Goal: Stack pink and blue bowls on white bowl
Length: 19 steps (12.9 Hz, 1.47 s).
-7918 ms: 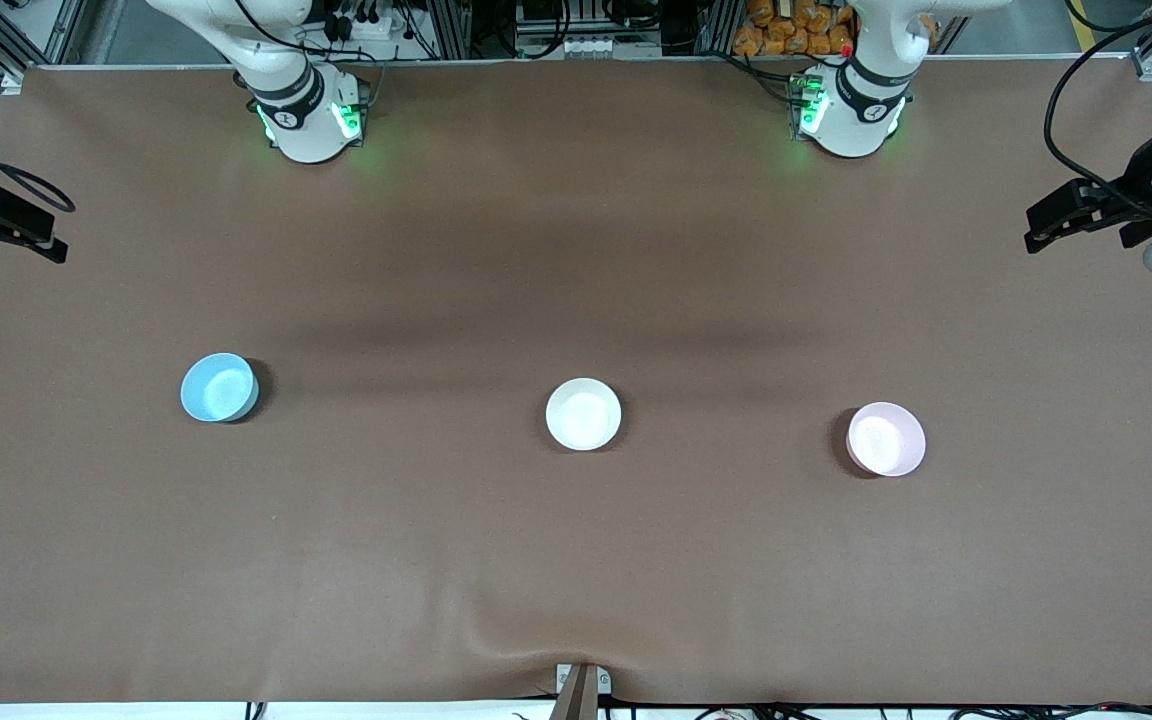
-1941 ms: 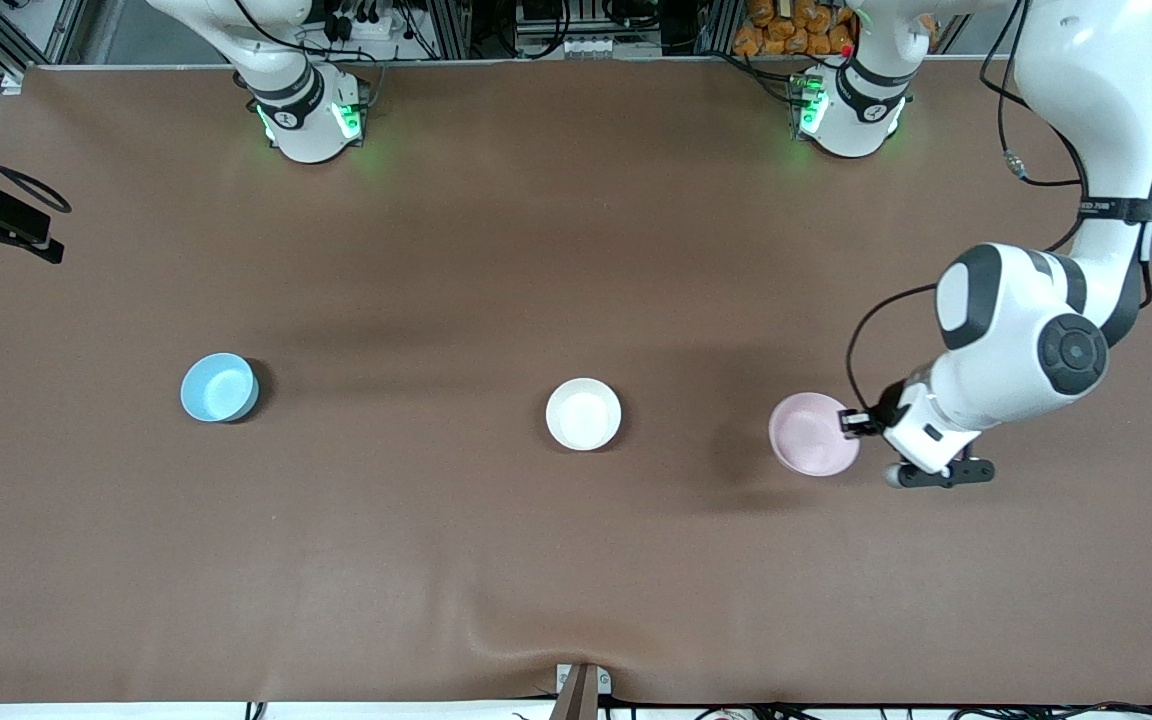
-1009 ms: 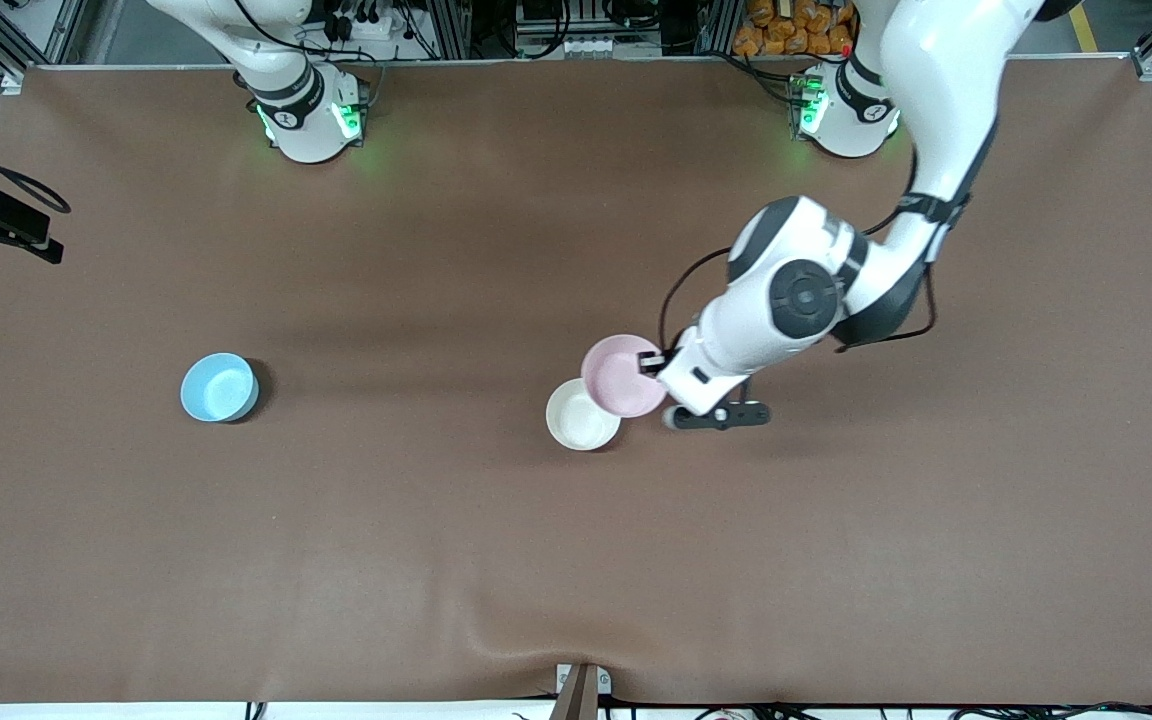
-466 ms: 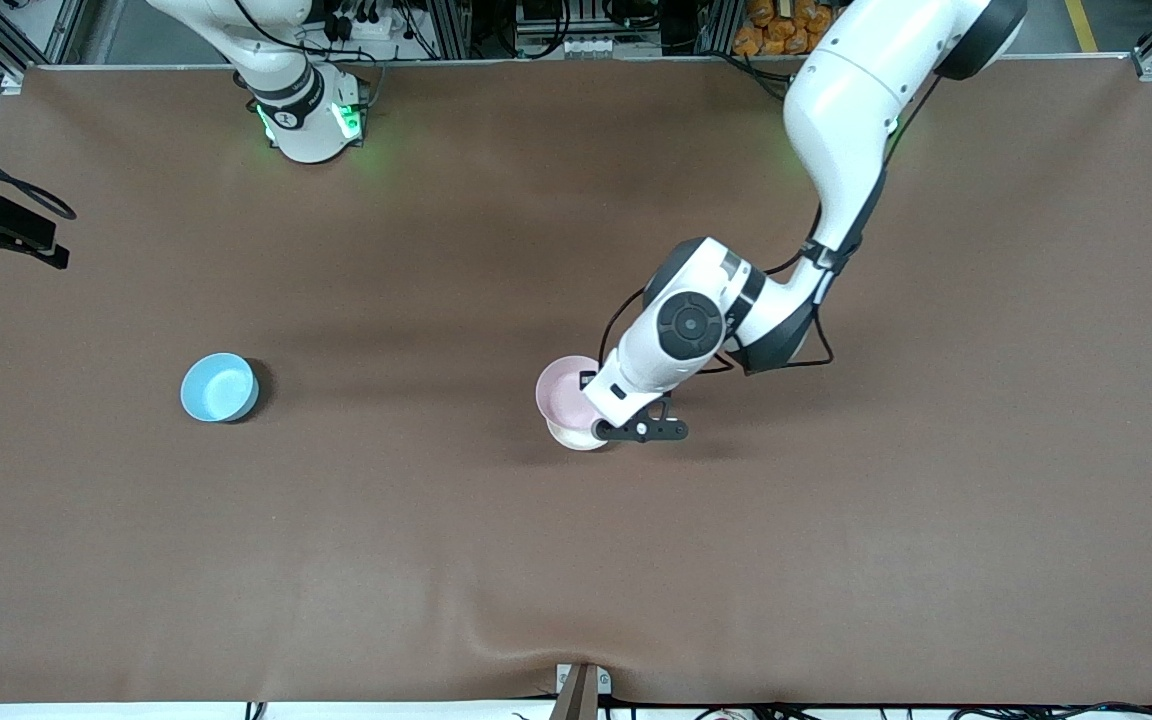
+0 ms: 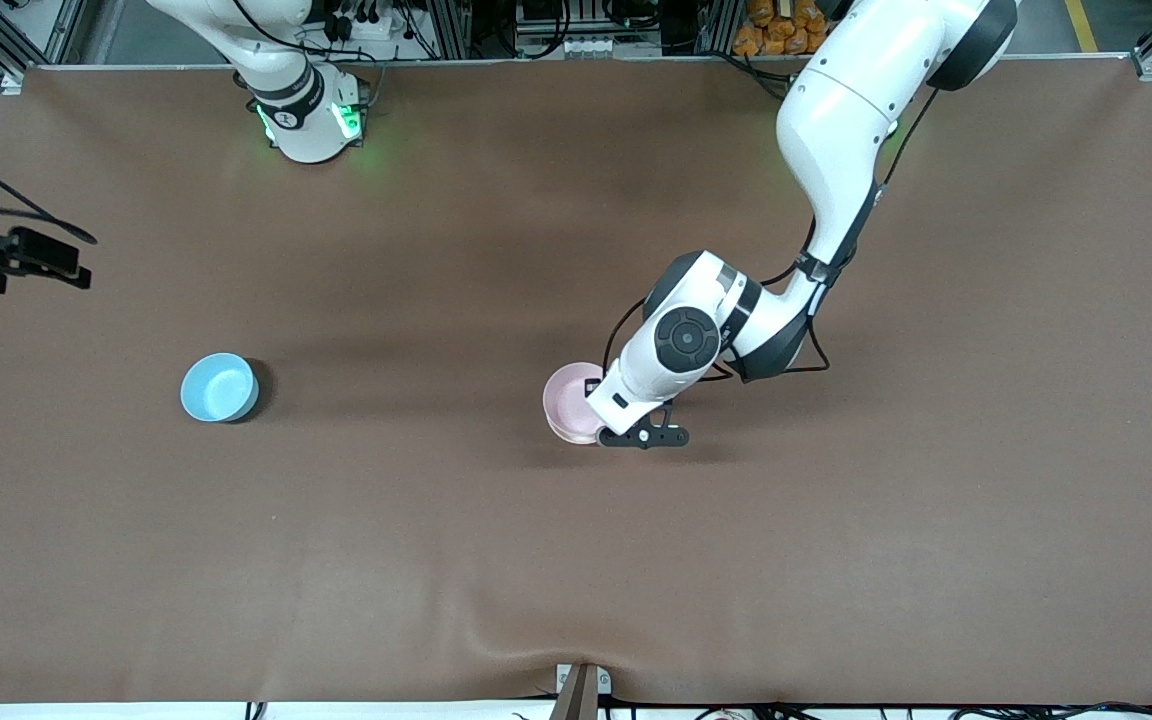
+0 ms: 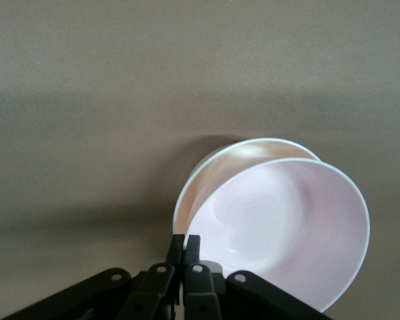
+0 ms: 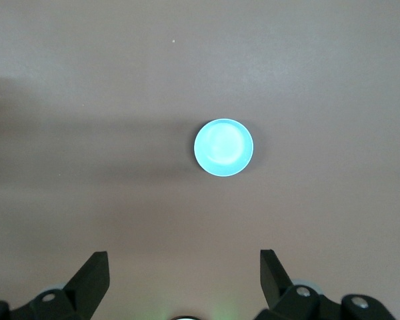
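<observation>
A brown-covered table [image 5: 436, 560] filled nearly the whole front view, with the two arm bases along its top edge. The left arm [image 5: 836, 130] reached down from the upper right of that view to just right of the frame's centre, where its wrist bent low over the bowls. The right arm's base [image 5: 306, 120] stood at the upper left, and the arm waited out at the far left edge, with the right gripper [image 5: 11, 262] hanging over the table's edge at mid-height of the frame. In the right wrist view its fingers [image 7: 90, 277] were spread wide apart and empty, dark at the lower corners, with the blue bowl [image 7: 223, 147] small in the middle of the picture. In the front view the blue bowl [image 5: 220, 387] sat upright and alone at centre left, well apart from the other two bowls. The pink bowl [image 5: 568, 400] sat just left of the frame's centre, tilted and resting in the white bowl, and it hid that bowl from the front camera. In the left wrist view the pink bowl [image 6: 280, 230] filled the lower right, and the white bowl [image 6: 220, 163] showed as a pale crescent of rim around its upper left edge. The left gripper [image 6: 185, 243], at the bottom of that view, was pinched on the pink bowl's rim, its two fingers pressed almost together.
</observation>
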Motion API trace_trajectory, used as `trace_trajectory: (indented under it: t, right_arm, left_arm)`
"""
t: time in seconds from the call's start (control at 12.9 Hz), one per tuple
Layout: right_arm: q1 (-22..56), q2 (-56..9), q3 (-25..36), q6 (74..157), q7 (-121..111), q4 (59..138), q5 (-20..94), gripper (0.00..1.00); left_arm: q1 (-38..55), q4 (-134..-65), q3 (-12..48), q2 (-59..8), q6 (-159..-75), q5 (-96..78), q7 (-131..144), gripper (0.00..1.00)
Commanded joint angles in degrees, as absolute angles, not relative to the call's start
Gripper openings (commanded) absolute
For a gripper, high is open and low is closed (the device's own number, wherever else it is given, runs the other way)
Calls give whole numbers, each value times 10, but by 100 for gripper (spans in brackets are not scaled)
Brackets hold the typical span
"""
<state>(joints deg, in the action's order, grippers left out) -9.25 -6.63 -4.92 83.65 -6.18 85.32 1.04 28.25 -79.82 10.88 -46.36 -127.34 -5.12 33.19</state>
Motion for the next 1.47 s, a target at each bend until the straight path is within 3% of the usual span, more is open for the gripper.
trace_trajectory:
  t: [0.0, 0.23, 0.31, 0.39, 0.62, 0.93, 1.16, 1.4]
  right_arm:
    - [-107, -81, -55, 833, -71, 846, 8, 100]
    - [-134, -125, -55, 838, -71, 847, 6, 100]
    - [-131, -138, -55, 845, -72, 849, 4, 100]
    - [-130, -145, -54, 870, -72, 868, 3, 100]
    - [-130, -145, -54, 1005, -71, 990, 2, 100]
    - [-134, -152, -55, 1197, -93, 1132, 3, 100]
    - [-173, -176, -54, 1246, -180, 1155, 3, 100]
    - [-213, -202, -55, 1278, -278, 1155, 4, 88]
  left_arm:
    - [277, -780, 104, -470, -1276, -41, 316, 0]
    - [278, -781, 104, -471, -1283, -47, 321, 3]
    - [279, -781, 105, -471, -1284, -47, 323, 41]
    - [281, -781, 105, -468, -1284, -47, 326, 99]
    - [273, -786, 102, -414, -1271, -40, 329, 100]
    - [146, -788, 103, -250, -1105, -22, 296, 100]
    - [85, -787, 104, -176, -994, 17, 204, 100]
    - [45, -788, 109, -114, -910, 18, 183, 100]
